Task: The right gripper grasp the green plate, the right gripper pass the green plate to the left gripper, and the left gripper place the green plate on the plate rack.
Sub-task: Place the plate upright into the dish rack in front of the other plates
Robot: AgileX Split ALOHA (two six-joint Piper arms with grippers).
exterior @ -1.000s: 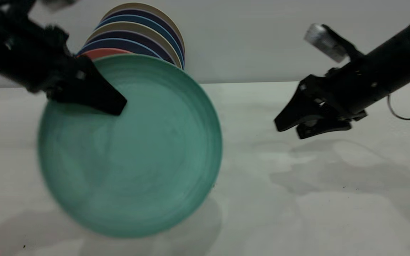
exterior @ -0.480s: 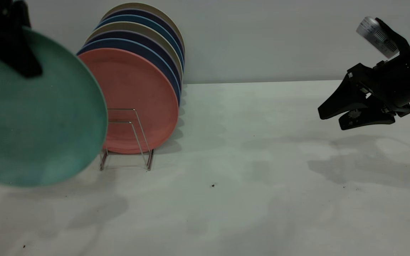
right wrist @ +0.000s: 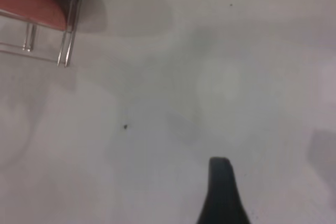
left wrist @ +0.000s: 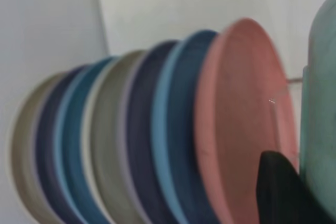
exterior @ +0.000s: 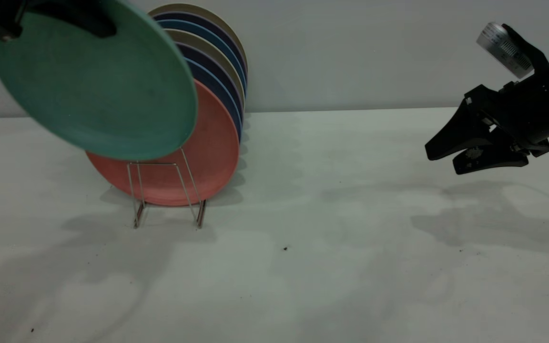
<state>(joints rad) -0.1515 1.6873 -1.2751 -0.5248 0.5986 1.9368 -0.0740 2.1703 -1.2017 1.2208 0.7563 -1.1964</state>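
The left end effector is raised high at the upper left, closed on the green plate. The right end effector hangs far right, jaws wide apart.

Left gripper cut off by frame top. Green plate hides pink plate top; rack rear loops probably hidden behind.

The green plate (teal, tilted) hangs above the plate rack, overlapping its pink plate.
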